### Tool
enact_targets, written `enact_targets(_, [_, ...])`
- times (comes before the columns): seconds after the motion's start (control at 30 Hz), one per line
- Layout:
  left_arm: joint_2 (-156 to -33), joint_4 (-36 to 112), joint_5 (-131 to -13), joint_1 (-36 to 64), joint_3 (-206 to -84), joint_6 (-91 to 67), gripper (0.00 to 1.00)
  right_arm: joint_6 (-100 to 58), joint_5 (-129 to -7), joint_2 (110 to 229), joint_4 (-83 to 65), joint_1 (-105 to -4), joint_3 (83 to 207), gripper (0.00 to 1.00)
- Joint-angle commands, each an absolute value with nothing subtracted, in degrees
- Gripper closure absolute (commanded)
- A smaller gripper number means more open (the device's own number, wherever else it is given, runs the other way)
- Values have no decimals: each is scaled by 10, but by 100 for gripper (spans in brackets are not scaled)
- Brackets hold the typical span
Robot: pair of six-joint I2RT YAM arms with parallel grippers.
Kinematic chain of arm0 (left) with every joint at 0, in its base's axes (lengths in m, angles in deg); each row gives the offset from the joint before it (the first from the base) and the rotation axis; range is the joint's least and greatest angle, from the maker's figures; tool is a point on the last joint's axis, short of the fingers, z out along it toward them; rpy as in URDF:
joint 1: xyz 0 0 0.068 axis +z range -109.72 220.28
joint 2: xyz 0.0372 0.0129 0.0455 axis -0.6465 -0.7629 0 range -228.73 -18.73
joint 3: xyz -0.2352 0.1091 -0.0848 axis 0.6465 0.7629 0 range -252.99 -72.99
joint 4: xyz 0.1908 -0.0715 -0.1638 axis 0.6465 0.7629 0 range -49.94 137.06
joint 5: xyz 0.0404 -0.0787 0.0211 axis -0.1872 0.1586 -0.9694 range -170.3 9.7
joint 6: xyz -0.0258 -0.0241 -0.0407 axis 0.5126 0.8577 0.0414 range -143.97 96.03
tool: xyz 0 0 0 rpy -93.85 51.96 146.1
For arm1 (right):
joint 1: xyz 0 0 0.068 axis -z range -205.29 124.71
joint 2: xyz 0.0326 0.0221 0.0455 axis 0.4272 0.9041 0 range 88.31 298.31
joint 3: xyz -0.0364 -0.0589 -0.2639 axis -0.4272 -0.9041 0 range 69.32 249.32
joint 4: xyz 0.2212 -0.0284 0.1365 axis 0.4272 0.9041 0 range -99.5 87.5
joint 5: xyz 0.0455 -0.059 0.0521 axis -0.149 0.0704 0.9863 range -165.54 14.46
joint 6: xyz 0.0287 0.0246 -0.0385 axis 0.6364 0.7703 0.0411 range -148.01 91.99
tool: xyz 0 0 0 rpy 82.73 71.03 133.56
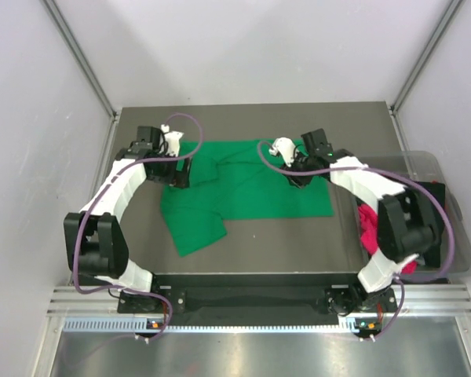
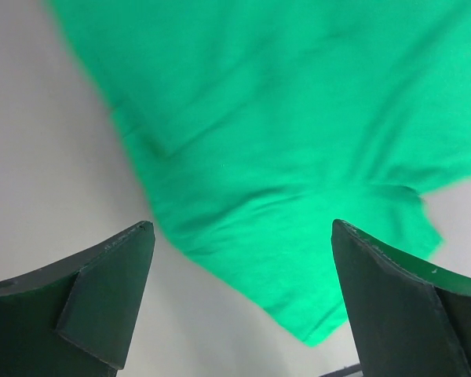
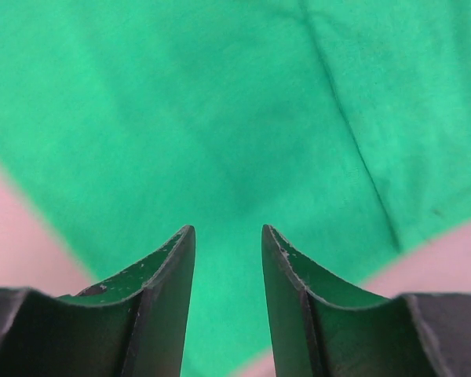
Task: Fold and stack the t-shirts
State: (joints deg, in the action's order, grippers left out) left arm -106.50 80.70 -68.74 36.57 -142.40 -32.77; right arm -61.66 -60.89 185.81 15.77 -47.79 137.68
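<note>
Green shirt lies spread at ctr of tabletop, creased, one part flopped toward lower left of top view. L pincer sits at shirt's left edge, upper-left part of cloth. Wrist view shows it spread wide, nothing between fingers, w/ green hem & bare tabletop below. R pincer sits over shirt's upper-right part. Its fingers are only slightly parted, narrow gap, no cloth pinched, green fabric w/ a seam beneath. Pink shirt is bunched in clear bin at right of frame, partly hidden by R arm.
</note>
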Motion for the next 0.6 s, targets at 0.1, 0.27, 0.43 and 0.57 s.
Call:
enact_targets(0.1, [-1052,811,-649,324,-1416,-349,8,-792,-555,1724,297,-481,1304,62])
enact_targets(0.27, [-1043,819,-653,321,-1413,-357,37,-856,-599,1668,379,-480,1255,63])
enact_targets(0.43, [-1035,834,-650,321,-1420,-355,44,-875,-667,1678,387,-471,1217,66])
enact_targets(0.57, [-1029,847,-656,321,-1424,-356,44,-880,-674,1692,380,-445,1214,67])
